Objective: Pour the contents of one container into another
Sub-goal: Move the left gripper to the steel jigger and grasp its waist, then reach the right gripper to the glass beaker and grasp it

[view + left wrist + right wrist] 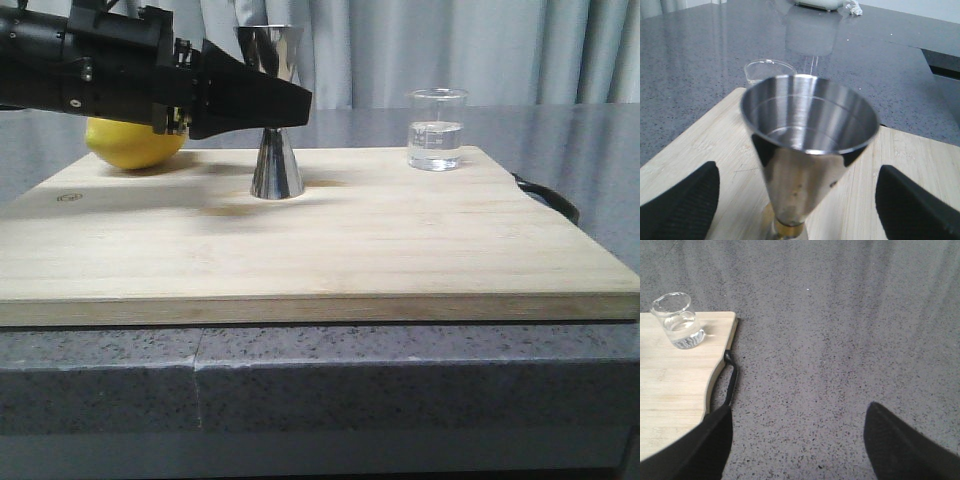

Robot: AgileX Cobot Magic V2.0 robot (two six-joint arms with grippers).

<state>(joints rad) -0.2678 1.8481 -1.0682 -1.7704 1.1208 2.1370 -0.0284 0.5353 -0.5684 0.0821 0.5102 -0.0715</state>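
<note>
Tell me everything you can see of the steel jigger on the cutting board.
The steel jigger is a tall, shiny hourglass of two polished metal cones joined at a narrow brass-coloured waist. It stands upright on the wooden cutting board, left of centre and toward the back, with the lemon behind to its left and the glass beaker far to its right. Its top cup is open and looks empty. The left claw is open around its waist; the fingers are not touching it.

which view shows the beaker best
The right wrist view: the beaker stands whole and unblocked near the board's corner, its liquid visible. The front view shows it whole too, but from the side. In the left wrist view only its rim shows behind the jigger.
</note>
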